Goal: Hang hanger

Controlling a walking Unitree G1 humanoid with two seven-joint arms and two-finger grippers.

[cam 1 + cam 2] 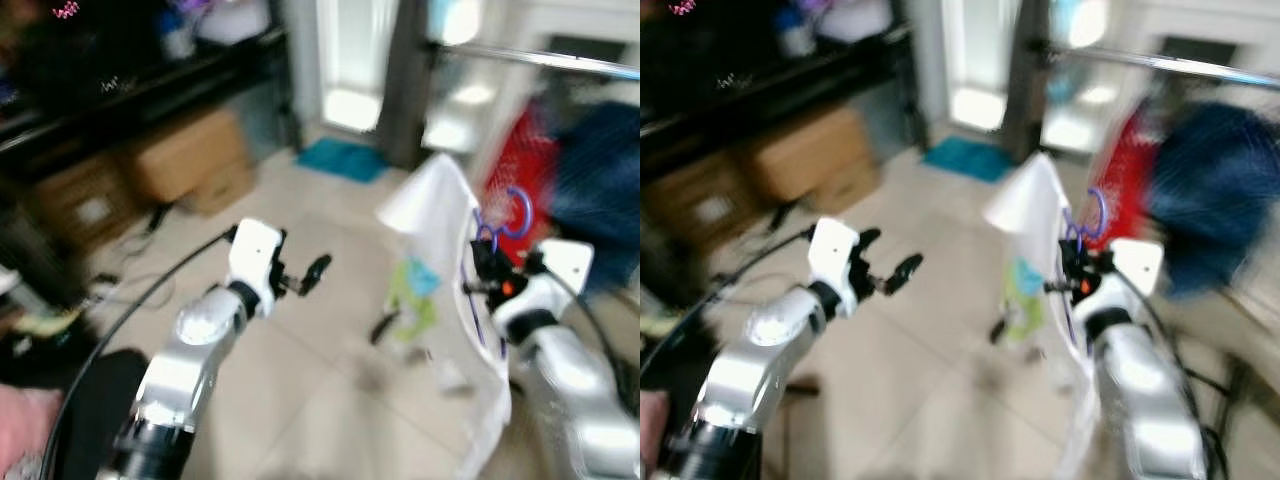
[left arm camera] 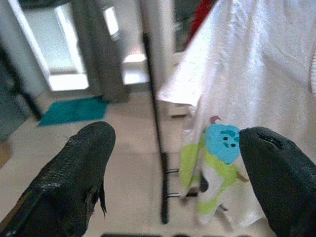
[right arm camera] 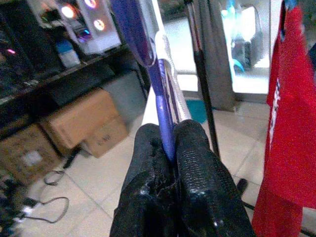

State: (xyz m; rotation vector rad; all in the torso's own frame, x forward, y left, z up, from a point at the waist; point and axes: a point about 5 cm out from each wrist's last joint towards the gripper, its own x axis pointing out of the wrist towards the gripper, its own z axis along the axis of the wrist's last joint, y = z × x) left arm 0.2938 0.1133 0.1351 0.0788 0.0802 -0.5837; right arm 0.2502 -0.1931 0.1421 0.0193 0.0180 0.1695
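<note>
A purple hanger carries a white shirt with a blue and green print. My right gripper is shut on the hanger's stem, holding it up at the right, below a silver clothes rail. The hook points up beside a red garment and a blue garment that hang on the rail. My left gripper is open, raised at centre left, apart from the shirt. The eye views are blurred.
Cardboard boxes sit under a dark shelf unit at the left. A teal mat lies by a bright doorway. The rack's dark upright pole stands on the tiled floor. Cables trail at the left.
</note>
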